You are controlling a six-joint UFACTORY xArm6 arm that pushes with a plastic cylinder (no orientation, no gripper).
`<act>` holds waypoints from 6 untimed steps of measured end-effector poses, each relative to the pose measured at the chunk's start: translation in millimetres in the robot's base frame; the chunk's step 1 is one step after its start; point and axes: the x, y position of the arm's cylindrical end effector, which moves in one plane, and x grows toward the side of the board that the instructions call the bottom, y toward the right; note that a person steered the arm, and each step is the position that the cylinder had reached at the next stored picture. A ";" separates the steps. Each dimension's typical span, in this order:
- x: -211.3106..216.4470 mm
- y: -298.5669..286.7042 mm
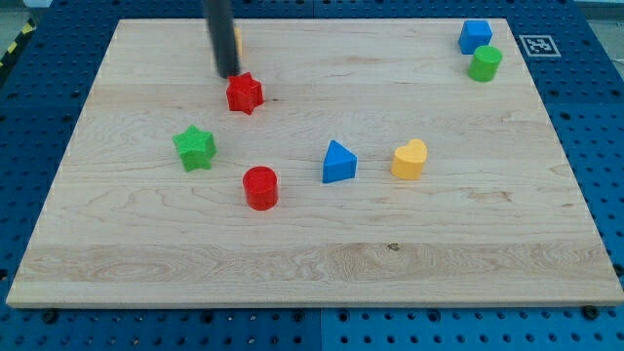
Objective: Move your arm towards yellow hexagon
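The yellow hexagon (238,42) sits near the board's top edge, left of centre. The dark rod hides most of it, and only a thin yellow sliver shows on the rod's right side. My tip (228,74) is just below the hexagon and just up and left of the red star (245,94), very close to it. I cannot tell whether the tip touches either block.
On the wooden board (322,263): a green star (195,147) at the left, a red cylinder (260,187), a blue triangular block (338,162) and a yellow heart (410,159) mid-board. A blue block (475,36) and a green cylinder (485,63) sit at the top right.
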 end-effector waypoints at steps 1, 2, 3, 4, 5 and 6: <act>-7.1 -57.6; -46.8 -62.5; -66.5 -50.1; -75.1 -20.5; -75.0 9.8; -68.8 30.0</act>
